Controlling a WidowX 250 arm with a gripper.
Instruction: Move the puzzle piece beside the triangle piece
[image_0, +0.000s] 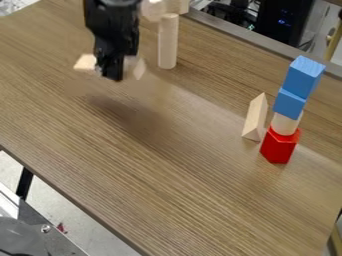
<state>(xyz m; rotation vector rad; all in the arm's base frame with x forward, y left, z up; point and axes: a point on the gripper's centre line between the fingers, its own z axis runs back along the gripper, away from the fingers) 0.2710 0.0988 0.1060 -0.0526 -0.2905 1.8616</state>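
The black gripper (110, 67) hangs over the upper left of the table, above a soft shadow on the wood. It is shut on a pale wooden piece, taken as the puzzle piece (85, 63), whose ends stick out on both sides of the fingers; its middle is hidden behind them. The pale wooden triangle piece (255, 119) rests on the table at the right, just left of a block stack and well apart from the gripper.
The stack has a red block (279, 146) at its base, then a pale round piece and two blue blocks (303, 76). A tall wooden cylinder (167, 42) stands right of the gripper, with more pale pieces behind it. The table's back edge runs along the upper right.
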